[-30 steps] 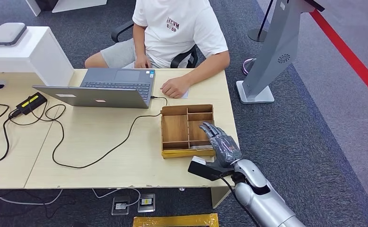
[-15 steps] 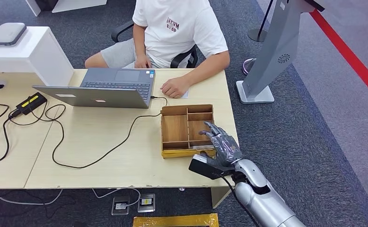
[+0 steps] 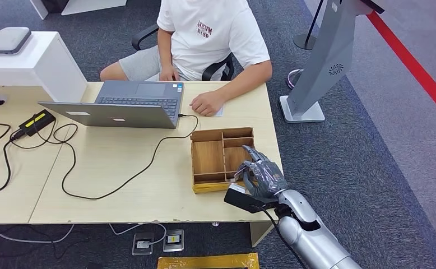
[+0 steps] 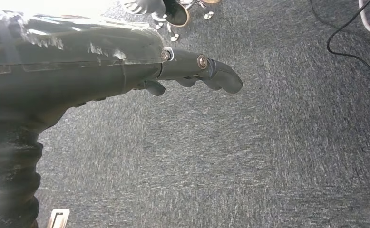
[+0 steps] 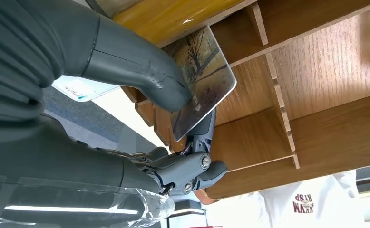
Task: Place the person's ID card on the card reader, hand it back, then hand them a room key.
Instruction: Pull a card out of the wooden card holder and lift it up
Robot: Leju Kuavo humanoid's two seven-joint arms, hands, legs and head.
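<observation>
Holding: our right hand (image 5: 140, 90) pinches thin, glossy picture-printed room key card (image 5: 203, 80), thumb against fingers.
Handling: we judge it light, stiff, slippery; hold by edges.
Place: wooden divided tray (image 3: 207, 157), at 5 o'clock on the table.
Left hand (image 4: 192, 71): fingers curled, holding nothing.

Surface (image 3: 120, 185): compartment tray (image 3: 208, 158) at the near right corner; laptop (image 3: 120, 105) left of it toward the far edge; cable (image 3: 115, 190) running from the laptop across the middle; power adapter (image 3: 36, 122) at far left. Right hand (image 3: 263, 175) over the tray's near right compartments, pinching a card (image 5: 203, 78) above them; the card (image 3: 236, 189) reader just off the tray's near right corner. Person (image 3: 204, 39) seated at the far side, hand (image 3: 205, 104) on the surface just beyond the tray; kiosk stand (image 3: 322, 61) on the floor to the right.
</observation>
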